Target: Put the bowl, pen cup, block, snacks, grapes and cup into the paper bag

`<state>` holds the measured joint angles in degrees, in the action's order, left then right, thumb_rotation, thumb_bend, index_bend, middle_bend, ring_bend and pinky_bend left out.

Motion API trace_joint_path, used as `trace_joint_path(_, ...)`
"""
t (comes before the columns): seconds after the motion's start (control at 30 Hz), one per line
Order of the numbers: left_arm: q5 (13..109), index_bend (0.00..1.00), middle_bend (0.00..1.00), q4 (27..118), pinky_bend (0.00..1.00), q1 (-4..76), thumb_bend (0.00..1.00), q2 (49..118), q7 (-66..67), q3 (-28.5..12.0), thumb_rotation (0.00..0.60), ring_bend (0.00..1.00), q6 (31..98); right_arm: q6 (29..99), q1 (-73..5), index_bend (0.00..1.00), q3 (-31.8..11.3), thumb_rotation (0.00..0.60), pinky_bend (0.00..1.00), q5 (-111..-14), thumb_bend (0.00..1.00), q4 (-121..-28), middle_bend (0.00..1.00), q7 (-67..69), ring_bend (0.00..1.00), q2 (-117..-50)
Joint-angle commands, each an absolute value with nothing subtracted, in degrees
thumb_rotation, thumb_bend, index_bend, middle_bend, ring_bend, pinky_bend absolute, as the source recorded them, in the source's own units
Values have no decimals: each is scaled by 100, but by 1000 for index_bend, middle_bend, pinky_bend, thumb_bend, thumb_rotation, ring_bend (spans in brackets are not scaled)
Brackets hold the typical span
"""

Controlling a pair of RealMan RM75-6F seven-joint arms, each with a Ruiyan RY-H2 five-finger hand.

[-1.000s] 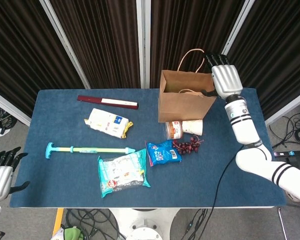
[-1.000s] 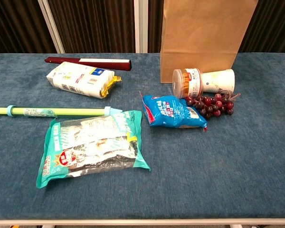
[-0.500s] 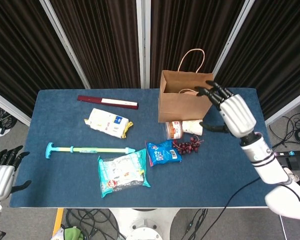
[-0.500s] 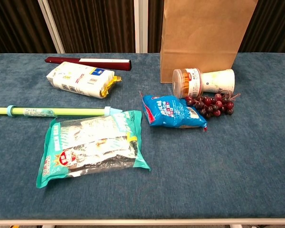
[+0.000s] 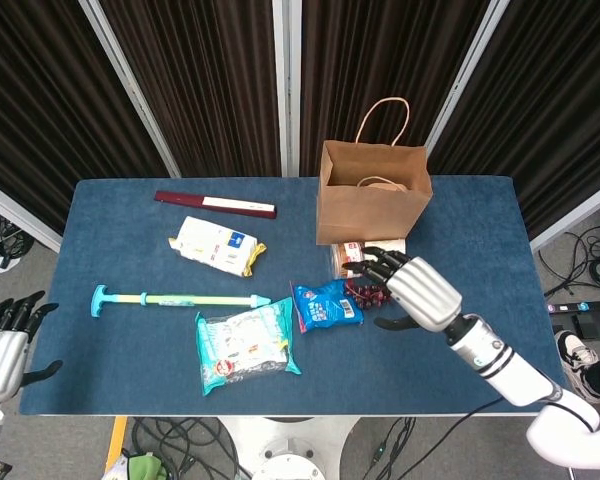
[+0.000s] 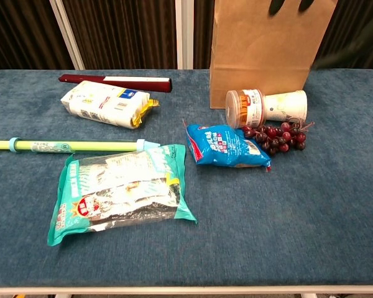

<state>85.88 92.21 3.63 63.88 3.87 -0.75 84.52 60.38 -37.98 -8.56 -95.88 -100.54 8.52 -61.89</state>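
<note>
Head view shows the right hand (image 5: 412, 292) high over the blue table (image 5: 130, 370), fingers spread and holding nothing, its dark fingertips above the small bunch of dark red grapes (image 6: 277, 137). That bunch lies near the front of the upright brown paper bag (image 6: 261, 49), touching the tipped-over white paper cup (image 6: 286, 105), which lies on its side with a clear, orange-banded snack tub (image 6: 244, 107) at its mouth. Just left of the grapes sits the blue crinkly snack packet (image 6: 225, 146).

The snack packet looks like the likely next pick. Whether the grapes are real or plastic I cannot tell; either way the bunch should be light and lumpy, the berries rolling loosely under pressure, so a gentle cage of fingers around the whole cluster, or a pinch on the stem, seems safer than squeezing single berries. The cup is thin-walled and would crush easily; it is best taken around its middle. The snack packet is soft and slippery, best pinched at a sealed edge.

The left hand (image 5: 2, 350) hangs off the table's near-left corner, fingers apart, empty.
</note>
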Motion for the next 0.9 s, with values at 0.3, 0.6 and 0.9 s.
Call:
trace_joint_path(0.3, 8570, 267, 199, 9177, 112, 381, 4, 6419, 334, -74, 600, 152, 8407, 4069, -4803, 29, -835, 600, 237, -7431, 0, -8678, 145, -1157, 9, -8340)
trace_joint_path(0.6, 8549, 267, 198, 9149, 112, 376, 4, 6434, 289, -63, 600, 152, 8385, 3902, -5113, 29, -779, 600, 228, -6717, 0, -7967, 157, -1918, 9, -9109)
trace_joint_path(0.9, 8565, 267, 198, 9080, 112, 356, 4, 6461, 224, -50, 600, 152, 8410, 4484, -5057, 484, -725, 600, 250, -7132, 186, -7416, 478, -1732, 170, -9756)
